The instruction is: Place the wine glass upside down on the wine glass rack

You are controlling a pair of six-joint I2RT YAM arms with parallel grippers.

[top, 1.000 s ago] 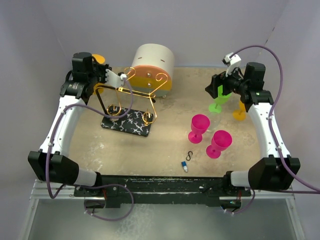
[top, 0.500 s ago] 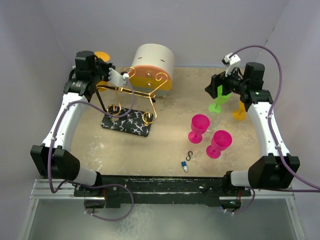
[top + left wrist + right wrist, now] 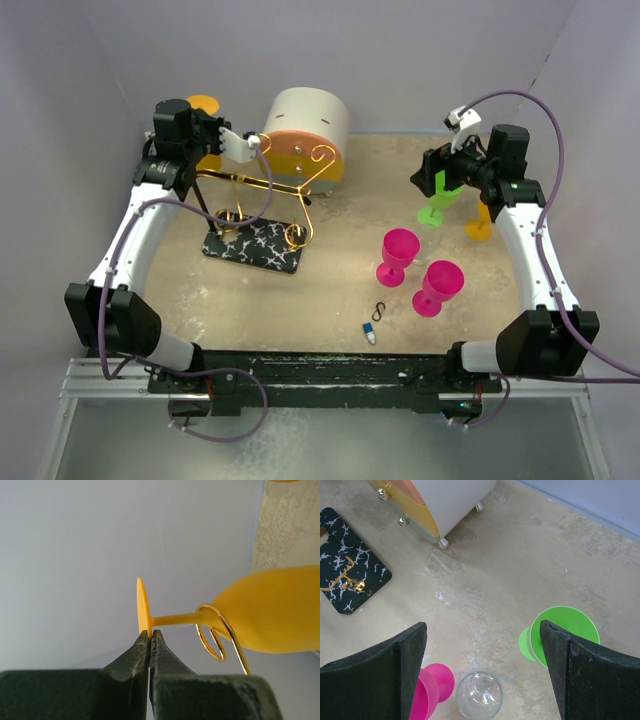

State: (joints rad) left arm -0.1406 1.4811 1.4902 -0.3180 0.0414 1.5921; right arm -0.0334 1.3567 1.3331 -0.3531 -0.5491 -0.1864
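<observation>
**Operator:** Where did the glass sit at inspection?

**Inspector:** Your left hand point(image 3: 149, 639) was closed on the edge of the yellow wine glass point(image 3: 270, 610), pinching its thin, flat foot disc edge-on. The slender stem ran through a curled hook point(image 3: 219, 656) of the wine glass rack point(image 3: 255, 247), with the rounded bowl on the far side. Your right hand point(image 3: 482, 667) stood wide open and held nothing, above a green glass point(image 3: 565, 627).

**Operator:** What could have failed?

**Inspector:** The glass looked smooth and glossy, probably plastic. In my judgement, so narrow a pinch could have let it pivot or slip. Had you released before the foot rested across the wires, it would likely have fallen to the desk point(image 3: 340, 295). A sideways pull against the hook could also have dragged or tipped the thin gold wire frame, despite its marbled black base.
</observation>
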